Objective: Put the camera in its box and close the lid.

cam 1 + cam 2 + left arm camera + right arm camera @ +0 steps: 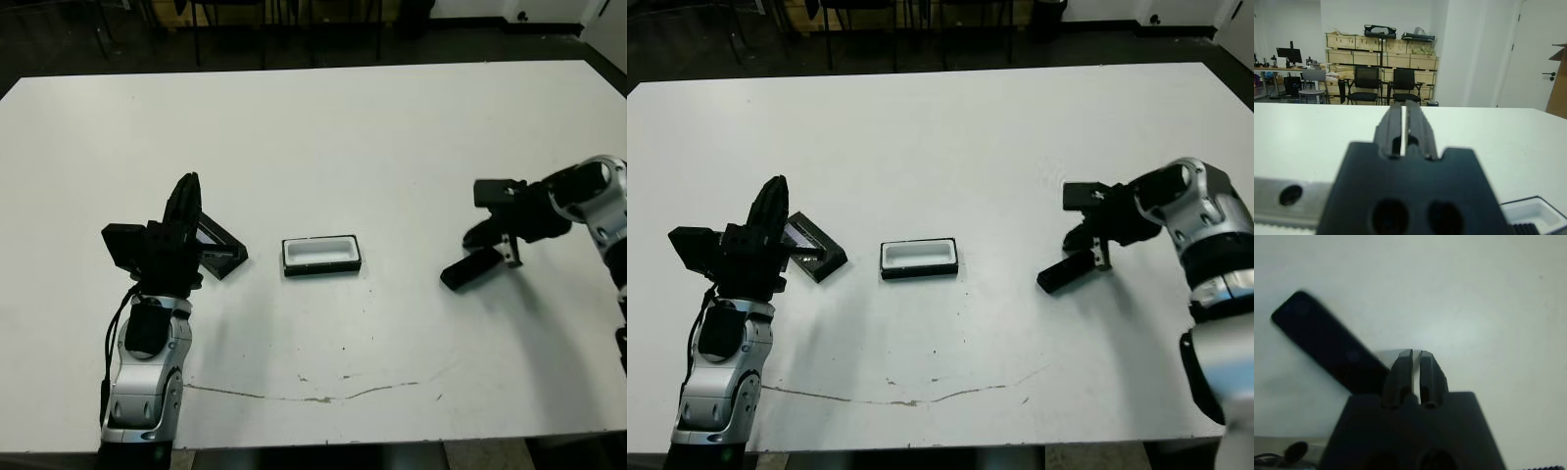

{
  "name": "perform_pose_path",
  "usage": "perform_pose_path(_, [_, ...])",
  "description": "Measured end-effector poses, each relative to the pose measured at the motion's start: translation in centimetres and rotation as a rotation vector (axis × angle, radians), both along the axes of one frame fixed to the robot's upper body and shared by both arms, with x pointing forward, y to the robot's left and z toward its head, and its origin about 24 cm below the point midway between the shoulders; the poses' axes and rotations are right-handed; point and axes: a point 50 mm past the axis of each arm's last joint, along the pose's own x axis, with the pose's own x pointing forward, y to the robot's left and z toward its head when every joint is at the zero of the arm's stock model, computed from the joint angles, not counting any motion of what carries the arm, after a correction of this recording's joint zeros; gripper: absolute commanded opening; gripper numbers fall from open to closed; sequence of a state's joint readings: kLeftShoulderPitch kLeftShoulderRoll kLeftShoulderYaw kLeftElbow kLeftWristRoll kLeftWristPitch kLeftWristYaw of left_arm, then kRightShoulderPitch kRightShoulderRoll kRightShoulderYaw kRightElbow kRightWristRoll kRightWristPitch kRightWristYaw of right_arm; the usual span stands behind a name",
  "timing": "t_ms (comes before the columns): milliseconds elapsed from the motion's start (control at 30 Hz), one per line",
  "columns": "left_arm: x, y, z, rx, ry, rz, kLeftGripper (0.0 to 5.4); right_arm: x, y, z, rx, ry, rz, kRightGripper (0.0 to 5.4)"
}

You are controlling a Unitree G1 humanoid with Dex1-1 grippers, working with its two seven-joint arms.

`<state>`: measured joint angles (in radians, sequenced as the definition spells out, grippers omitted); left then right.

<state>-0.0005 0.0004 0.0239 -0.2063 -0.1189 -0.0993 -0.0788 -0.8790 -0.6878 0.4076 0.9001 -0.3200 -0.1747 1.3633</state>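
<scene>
So, left gripper at 9 o'clock, fingers pressed together, gripping nothing. Lid just beside it at 3 o'clock, tilted. Box mid-table, white lining up. Camera flat at 3 o'clock; right gripper over it, fingers nearly together, nothing held.

black camera flat, white-lined box open, lid tilted

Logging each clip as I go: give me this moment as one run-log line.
camera: on table, right of box, not gripped | box: open, empty | lid: off, left of box | left gripper: shut, empty | right gripper: shut, above camera
</scene>
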Motion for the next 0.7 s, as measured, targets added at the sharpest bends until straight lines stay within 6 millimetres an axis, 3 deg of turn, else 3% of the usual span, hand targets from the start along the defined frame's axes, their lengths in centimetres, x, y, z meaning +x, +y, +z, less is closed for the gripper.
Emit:
perform_pose_path(400, [0.0,0.0,-0.1,0.0,-0.002,0.002,0.01,-1.8,-0.5,0.4,-0.066,0.013,-0.046,0.0])
perform_pose_path(700, [0.0,0.1,-0.1,0.0,0.001,0.005,0.01,-3.4,0.6,0.6,-0.051,0.08,-0.012,0.0])
